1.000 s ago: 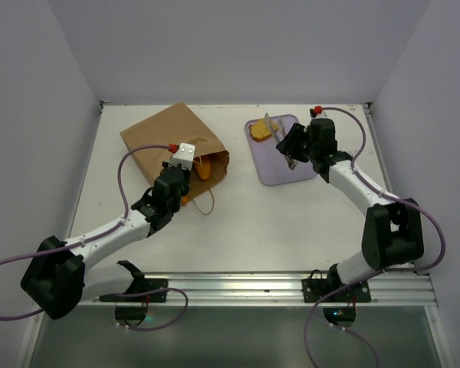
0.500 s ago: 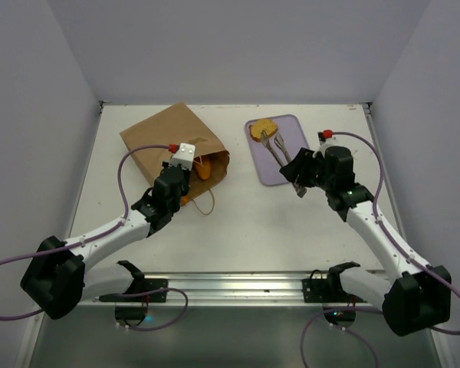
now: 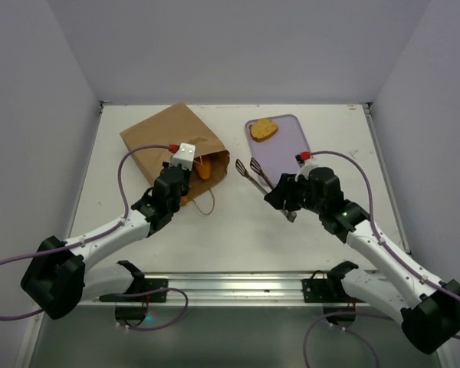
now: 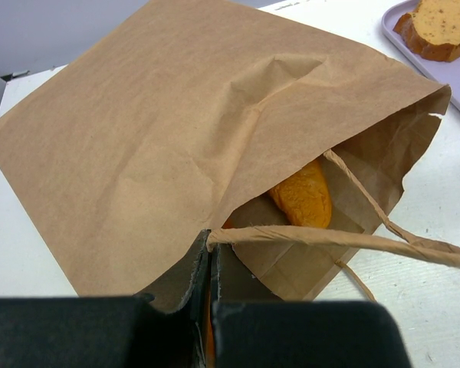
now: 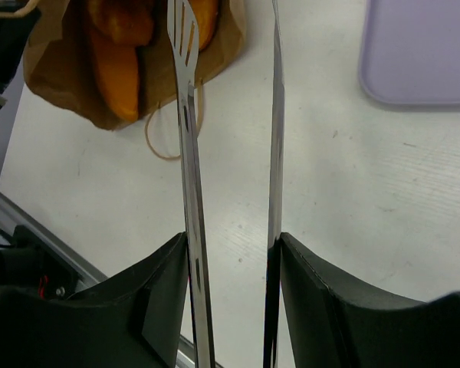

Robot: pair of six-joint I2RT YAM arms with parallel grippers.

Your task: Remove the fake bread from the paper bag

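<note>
The brown paper bag (image 3: 169, 142) lies on its side at the back left, with its mouth facing right. Orange-golden bread pieces (image 3: 203, 169) show inside the mouth, also in the left wrist view (image 4: 303, 195) and the right wrist view (image 5: 119, 73). My left gripper (image 3: 180, 182) is shut on a twisted handle of the bag. My right gripper (image 3: 285, 201) holds metal tongs (image 3: 253, 172). The tong arms (image 5: 188, 115) are spread apart and empty, and their tips point toward the bag's mouth (image 5: 69, 92). One bread slice (image 3: 263, 129) lies on the tray.
A lavender tray (image 3: 287, 153) sits at the back right, just behind the tongs; it also shows in the right wrist view (image 5: 422, 54). A string handle loop (image 3: 207, 203) lies on the table before the bag. A metal rail (image 3: 291, 284) runs along the near edge.
My right arm has swung left and nearer from over the tray, carrying the tongs, whose tips now point toward the bag. The left arm and bag have not moved.
</note>
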